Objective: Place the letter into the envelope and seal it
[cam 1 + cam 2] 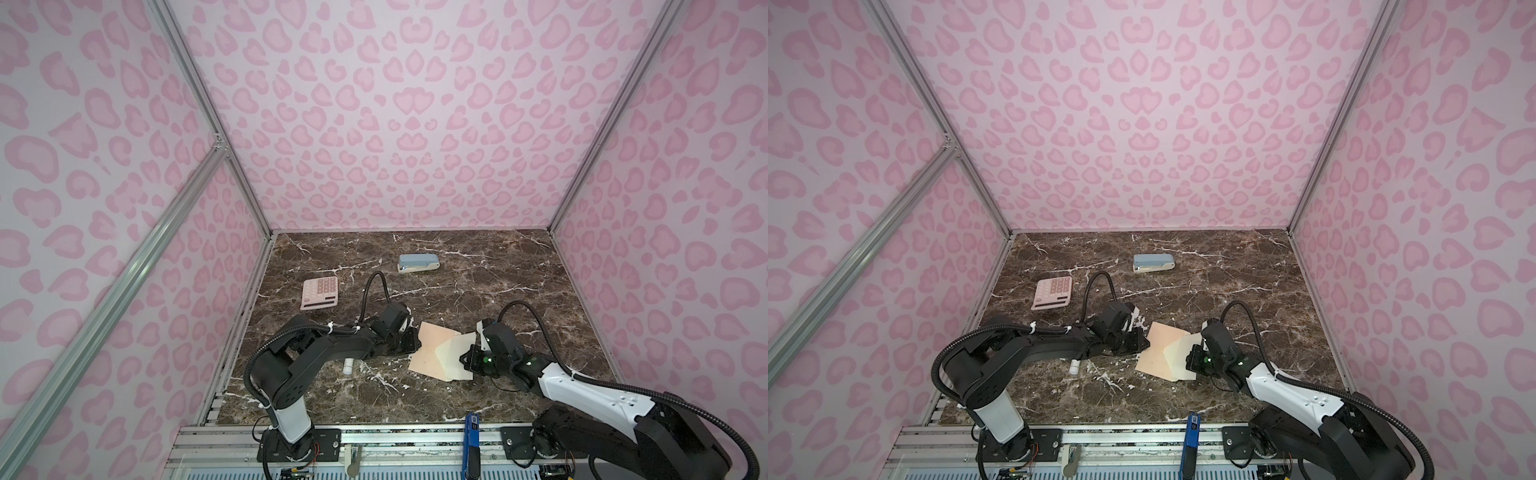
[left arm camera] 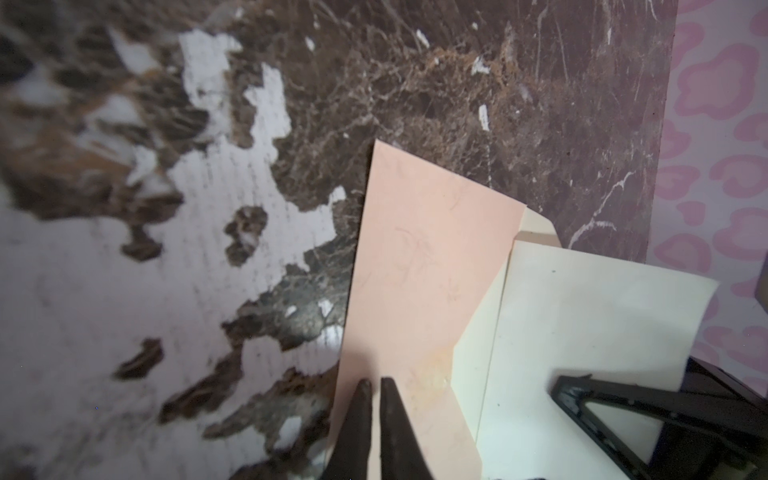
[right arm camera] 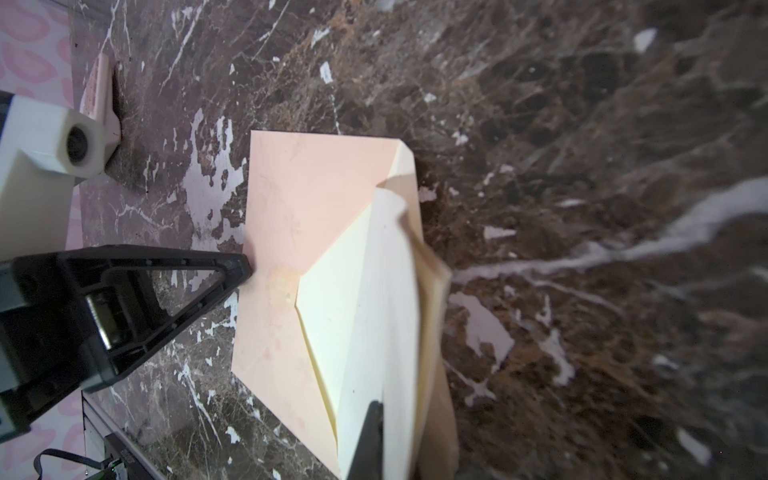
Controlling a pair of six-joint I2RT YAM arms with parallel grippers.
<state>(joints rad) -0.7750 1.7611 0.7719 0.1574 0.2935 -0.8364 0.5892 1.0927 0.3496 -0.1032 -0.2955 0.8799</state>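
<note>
Envelope point(image 2: 415, 249), peach paper: flat on table point(image 1: 457, 270), flap open. Left hand point(image 2: 372, 384): fingers pressed together, tips bearing on its edge. Letter point(image 2: 602, 316), cream sheet: judged light, floppy, crease-prone; at envelope mouth, outer edge pinched by right hand point(image 1: 465, 359). Best held by its edges.

Envelope point(image 1: 428, 345): smooth matt peach paper, faintly marked.
Letter point(image 1: 454, 358): thin cream paper, matt.
Table point(image 1: 498, 282): brown marble-look top, white-veined, slight sheen, worn pale patches.
Calculator point(image 1: 319, 293), 10 o'clock: pink plastic.
Stapler point(image 1: 418, 263), 12 o'clock: pale blue plastic.
Frame point(image 1: 190, 70): brushed aluminium.
</note>
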